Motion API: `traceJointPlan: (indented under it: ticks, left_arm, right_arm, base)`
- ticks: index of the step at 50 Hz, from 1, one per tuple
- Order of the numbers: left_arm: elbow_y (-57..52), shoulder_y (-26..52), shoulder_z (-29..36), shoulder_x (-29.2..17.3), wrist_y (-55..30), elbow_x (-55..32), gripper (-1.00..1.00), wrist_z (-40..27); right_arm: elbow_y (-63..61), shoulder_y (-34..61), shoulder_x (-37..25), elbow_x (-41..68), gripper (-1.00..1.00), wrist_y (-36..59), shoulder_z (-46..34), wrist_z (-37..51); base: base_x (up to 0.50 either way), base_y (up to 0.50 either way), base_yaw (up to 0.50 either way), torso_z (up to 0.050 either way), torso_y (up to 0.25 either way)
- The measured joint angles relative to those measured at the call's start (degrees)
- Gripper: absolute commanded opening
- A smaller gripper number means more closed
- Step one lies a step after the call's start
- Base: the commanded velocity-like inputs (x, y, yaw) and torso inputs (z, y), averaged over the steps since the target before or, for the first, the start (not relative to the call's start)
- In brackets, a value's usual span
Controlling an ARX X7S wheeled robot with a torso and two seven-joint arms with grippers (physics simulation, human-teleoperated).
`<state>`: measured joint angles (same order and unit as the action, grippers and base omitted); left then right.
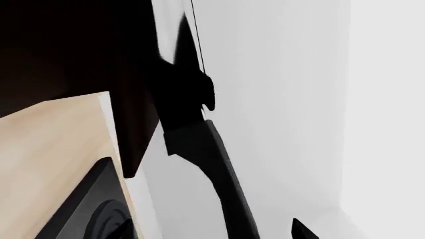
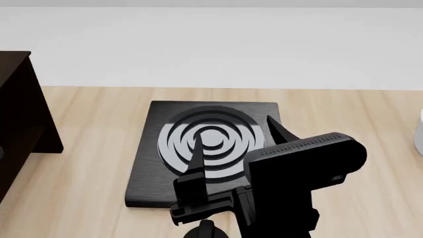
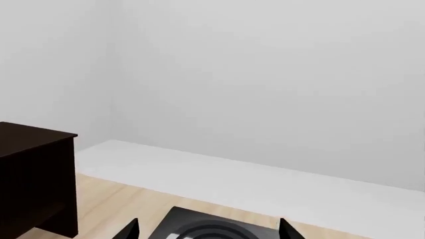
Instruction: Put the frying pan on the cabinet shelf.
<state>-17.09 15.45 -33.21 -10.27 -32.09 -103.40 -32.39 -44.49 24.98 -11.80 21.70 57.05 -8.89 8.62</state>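
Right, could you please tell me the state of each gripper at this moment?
Left gripper: cannot be told; its wrist view does not show its opening clearly.
Right gripper: open, holding nothing.

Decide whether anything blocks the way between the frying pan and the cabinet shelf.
Possibly only the cabinet's own side panel. In the left wrist view the frying pan shows beside the dark cabinet, seemingly outside it, and no other object appears between them. The shelf itself is hidden.

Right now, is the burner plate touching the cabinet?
Apart. The head view shows a strip of bare wooden table between the burner plate and the cabinet.
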Motion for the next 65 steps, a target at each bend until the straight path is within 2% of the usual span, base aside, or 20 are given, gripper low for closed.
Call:
traceJointPlan:
  ticks: [21, 37, 53, 65]
  left_arm:
    - [-4.6, -1.6, 2.7, 1.0, -1.1, -0.7, 1.0, -2.3]
    - [-9.2, -5.2, 4.2, -0.1, -3.4, -0.7, 1.0, -1.6]
    - [-15.2, -10.1, 5.9, -1.4, -7.0, 2.9, 1.0, 2.6]
    - [-18.5, -12.2, 8.1, -2.1, -8.9, 12.1, 1.0, 8.6]
  right_arm:
    - [-1.2, 0.3, -0.8, 1.2, 1.0, 0.6, 0.6, 0.9]
    - [-1.4, 0.3, -1.3, 1.9, 1.0, 0.6, 0.6, 1.5]
    - [-1.1, 0.0, -1.4, 2.6, 1.0, 0.2, 0.9, 2.0]
    - [-1.1, -0.1, -1.6, 3.4, 1.0, 0.4, 1.7, 2.6]
  base:
    - [0.0, 0.0, 0.0, 0.0, 0.0]
    - [0.0, 0.0, 0.0, 0.0, 0.0]
    - [0.0, 0.0, 0.0, 0.0, 0.0]
    - [0.0, 0.0, 0.0, 0.0, 0.0]
